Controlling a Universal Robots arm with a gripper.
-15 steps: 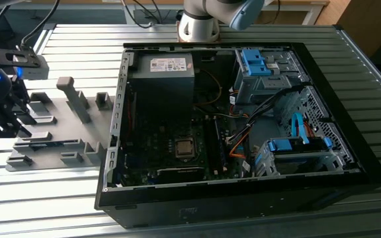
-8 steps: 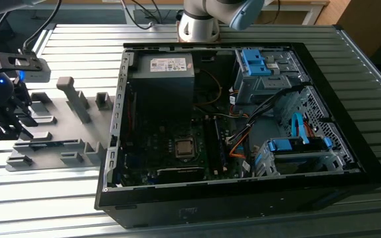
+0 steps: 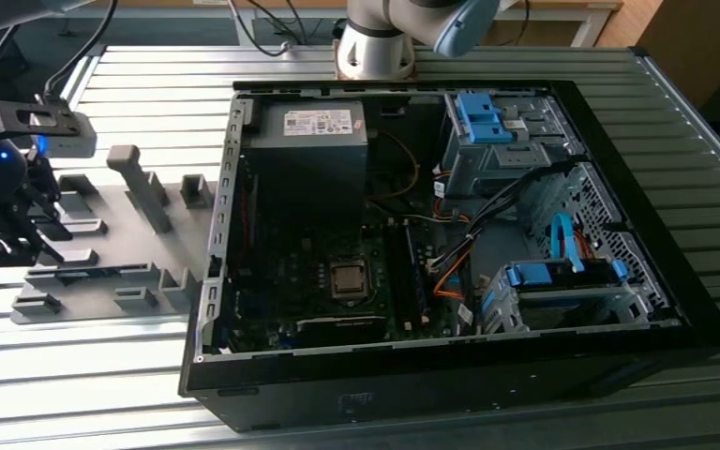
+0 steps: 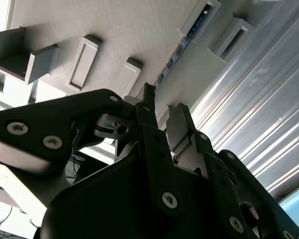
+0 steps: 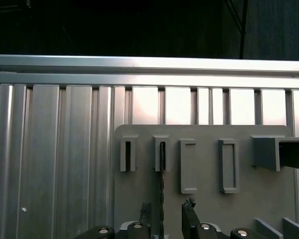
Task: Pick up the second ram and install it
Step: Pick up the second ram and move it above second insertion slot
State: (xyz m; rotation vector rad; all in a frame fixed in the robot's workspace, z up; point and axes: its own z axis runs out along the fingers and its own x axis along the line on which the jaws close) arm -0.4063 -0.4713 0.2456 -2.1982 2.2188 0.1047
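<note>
The second ram (image 5: 162, 194) stands on its thin edge on the grey fixture plate (image 5: 244, 214), one end in a slotted block (image 5: 161, 154). In the second wrist view the ram (image 4: 182, 47) shows as a blue-green strip with small dark chips between two grey blocks. My gripper (image 5: 167, 211) is open, with one finger on each side of the ram's near end and a gap on both sides. In the exterior view the gripper (image 3: 16, 230) hangs over the plate's left part, far from the computer case.
An open black computer case (image 3: 460, 375) lies at the middle and right of the ribbed metal table (image 3: 85, 375), with dark memory slots (image 3: 407, 272) on its board. Several grey fixture blocks (image 3: 147, 192) rise from the plate. The arm's base (image 3: 379, 47) stands behind the case.
</note>
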